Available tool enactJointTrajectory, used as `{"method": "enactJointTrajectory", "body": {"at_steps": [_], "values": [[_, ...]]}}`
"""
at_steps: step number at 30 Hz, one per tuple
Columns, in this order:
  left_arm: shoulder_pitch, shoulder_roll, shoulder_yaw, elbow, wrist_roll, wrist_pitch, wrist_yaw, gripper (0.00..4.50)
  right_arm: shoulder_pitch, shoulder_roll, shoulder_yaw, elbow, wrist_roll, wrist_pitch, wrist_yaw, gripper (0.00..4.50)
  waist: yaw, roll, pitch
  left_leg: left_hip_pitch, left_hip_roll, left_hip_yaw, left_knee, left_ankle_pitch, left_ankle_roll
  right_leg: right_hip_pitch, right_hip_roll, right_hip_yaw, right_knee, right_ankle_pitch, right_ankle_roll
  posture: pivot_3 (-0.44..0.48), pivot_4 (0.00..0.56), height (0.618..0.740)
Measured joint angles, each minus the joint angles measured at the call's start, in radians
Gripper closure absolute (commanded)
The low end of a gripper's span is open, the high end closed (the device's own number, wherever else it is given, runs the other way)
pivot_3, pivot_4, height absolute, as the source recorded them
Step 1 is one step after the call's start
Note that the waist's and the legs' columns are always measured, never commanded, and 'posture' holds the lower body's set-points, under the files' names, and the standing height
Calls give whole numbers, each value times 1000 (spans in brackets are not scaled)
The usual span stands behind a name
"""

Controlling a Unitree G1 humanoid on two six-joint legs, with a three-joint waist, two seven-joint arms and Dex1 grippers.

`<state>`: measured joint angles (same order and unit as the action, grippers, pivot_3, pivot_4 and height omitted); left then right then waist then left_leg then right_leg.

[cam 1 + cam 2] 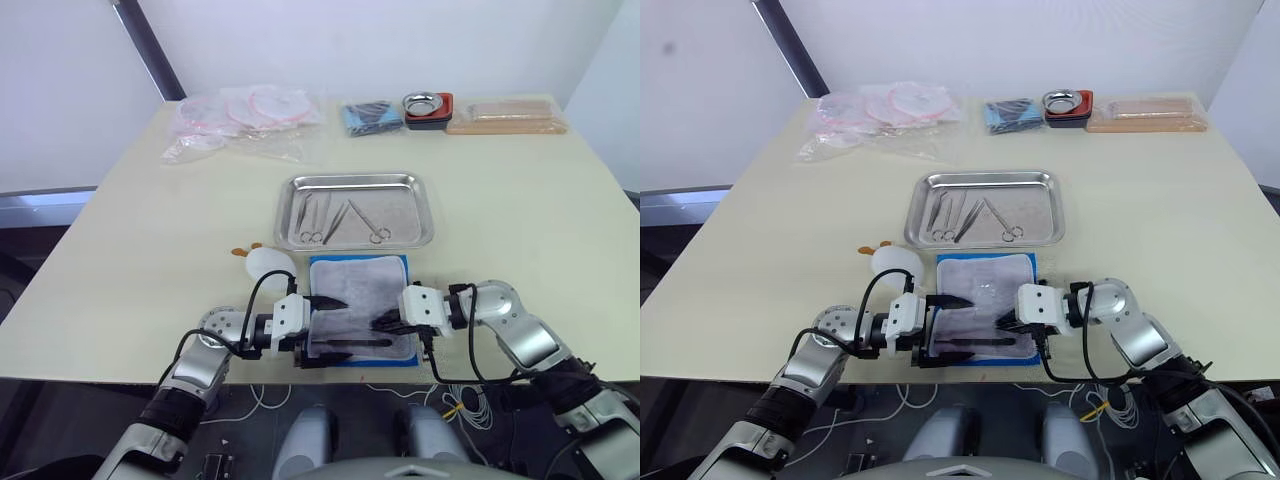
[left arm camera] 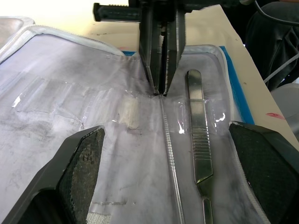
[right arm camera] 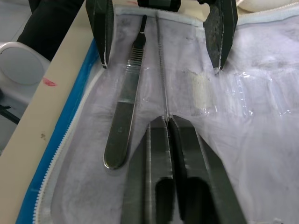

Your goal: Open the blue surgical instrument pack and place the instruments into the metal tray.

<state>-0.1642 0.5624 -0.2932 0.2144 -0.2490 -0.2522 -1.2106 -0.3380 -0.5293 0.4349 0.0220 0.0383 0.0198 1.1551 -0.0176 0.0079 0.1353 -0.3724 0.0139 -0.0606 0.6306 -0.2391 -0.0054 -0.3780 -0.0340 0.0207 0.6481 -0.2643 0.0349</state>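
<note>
While left hand gapes, right hand pinches thin ridged probe, flat steel handle beside, white lining.

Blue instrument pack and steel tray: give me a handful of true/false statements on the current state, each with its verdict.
1. The flat bright-blue instrument pack lies open, white-grey lining up. True.
2. The large shallow stainless steel tray holds no instruments. False: several thin silver tools lie in it, among them ring-handled scissors.
3. The right end effector is shut on a thin silver probe-like instrument in the pack. True.
4. The left end effector is clamped on the flat silver scalpel handle. False: its fingers are spread wide, and the handle lies loose between them.
5. The pack sits at the far edge of the table. False: it lies at the near edge, just in front of the tray.
</note>
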Motion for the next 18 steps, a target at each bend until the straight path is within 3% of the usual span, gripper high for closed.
{"method": "enactJointTrajectory", "body": {"at_steps": [18], "values": [[0, 1, 0, 0, -2, 0, -7, 0, 9, -33, -19, -56, 72, 115, 30, 4461, 1, 0, 1, 1, 0, 0, -3, 0, 0, 0, -1, 0, -1, 0, 0, 0, 150, 740]]}}
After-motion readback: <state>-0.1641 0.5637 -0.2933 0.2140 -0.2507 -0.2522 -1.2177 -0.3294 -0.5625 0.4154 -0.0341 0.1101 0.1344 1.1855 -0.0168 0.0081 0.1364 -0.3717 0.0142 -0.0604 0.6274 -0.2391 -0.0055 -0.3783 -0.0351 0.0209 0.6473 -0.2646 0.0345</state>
